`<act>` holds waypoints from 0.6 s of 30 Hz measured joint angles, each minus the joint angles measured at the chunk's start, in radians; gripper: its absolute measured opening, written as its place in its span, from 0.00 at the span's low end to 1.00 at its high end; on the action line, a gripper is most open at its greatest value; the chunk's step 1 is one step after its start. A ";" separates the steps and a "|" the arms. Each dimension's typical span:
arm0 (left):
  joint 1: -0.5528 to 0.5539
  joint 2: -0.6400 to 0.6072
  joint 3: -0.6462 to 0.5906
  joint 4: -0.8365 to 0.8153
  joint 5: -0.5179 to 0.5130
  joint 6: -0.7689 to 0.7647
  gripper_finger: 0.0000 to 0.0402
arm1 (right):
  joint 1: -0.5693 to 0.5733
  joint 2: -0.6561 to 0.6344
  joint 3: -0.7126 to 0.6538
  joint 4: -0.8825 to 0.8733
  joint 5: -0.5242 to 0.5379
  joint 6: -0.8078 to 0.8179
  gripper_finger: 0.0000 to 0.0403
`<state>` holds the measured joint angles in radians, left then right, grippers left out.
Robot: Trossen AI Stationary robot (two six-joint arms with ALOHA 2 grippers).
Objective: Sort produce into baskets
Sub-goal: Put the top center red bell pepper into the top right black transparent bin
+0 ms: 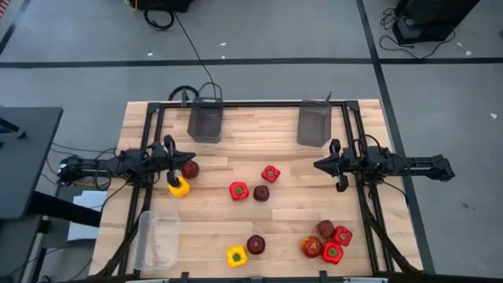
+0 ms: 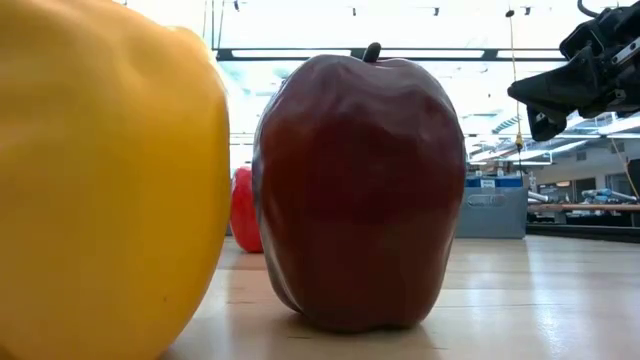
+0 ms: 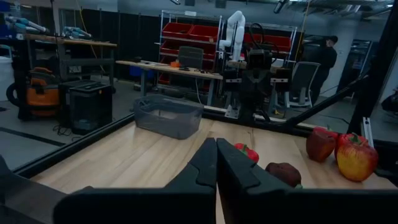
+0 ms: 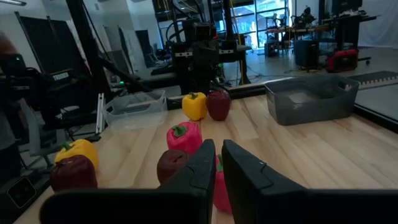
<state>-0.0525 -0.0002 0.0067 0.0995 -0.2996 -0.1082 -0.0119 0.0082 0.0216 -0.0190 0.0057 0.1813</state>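
With our left gripper (image 3: 216, 163) showing its fingers pressed together on nothing, while our right gripper (image 4: 214, 162) is slightly open, we have sorted nothing yet. Our left fingers hover just beside a dark maroon round fruit (image 1: 190, 168) and a yellow bell pepper (image 1: 179, 187) on the wooden desk (image 1: 283, 224). Those two sit so close that, in our judgement, descending on one could nudge the other away. Red bell peppers (image 1: 238, 190) lie mid-desk, with more clustered near the front right. Two dark grey see-through bins (image 1: 206, 123) stand at the far edge; the clear plastic tub (image 1: 158, 240) sits front left. Both arms reach inward from opposite sides, level above the desk.
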 joint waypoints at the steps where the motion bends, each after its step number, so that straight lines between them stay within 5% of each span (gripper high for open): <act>1: 0.000 0.000 0.000 0.012 0.000 0.000 0.02 | 0.000 0.000 0.000 0.000 0.000 0.000 0.11; 10: 0.000 0.001 0.003 0.080 -0.003 -0.008 0.02 | 0.000 0.000 0.000 0.000 0.000 0.000 0.11; 18: 0.000 0.000 0.006 0.153 -0.013 -0.301 0.02 | 0.000 0.000 0.000 0.172 0.027 0.030 0.11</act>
<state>-0.0525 -0.0002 0.0128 0.2523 -0.3126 -0.4092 -0.0118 0.0083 0.0212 0.1534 0.0329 0.2114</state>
